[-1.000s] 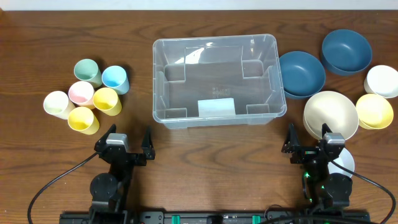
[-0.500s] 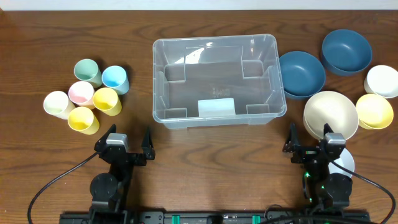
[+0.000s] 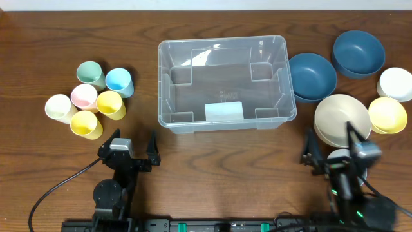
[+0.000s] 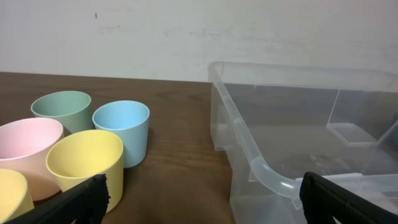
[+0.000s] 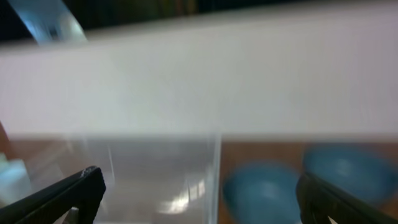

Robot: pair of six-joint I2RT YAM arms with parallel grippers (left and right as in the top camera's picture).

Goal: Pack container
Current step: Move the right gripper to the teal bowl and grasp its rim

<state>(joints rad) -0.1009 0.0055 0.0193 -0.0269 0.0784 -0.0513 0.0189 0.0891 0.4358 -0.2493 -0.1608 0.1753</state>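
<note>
The container, a big clear bin with a pale label on its floor, stands at the table's middle with nothing in it. Its near left corner shows in the left wrist view, and it is a blur in the right wrist view. My left gripper is open near the front edge, between the cups and the bin, and nothing lies between its fingers. To the right, in front of the bowls, my right gripper is open and empty as well.
Several pastel cups sit left of the bin, among them a blue cup and a yellow cup. On the right are two dark blue bowls, a cream bowl, a yellow bowl and a white bowl.
The right arm has shifted right and turned, and its wrist view is smeared by motion. The left arm, the bin, cups and bowls have not moved.
</note>
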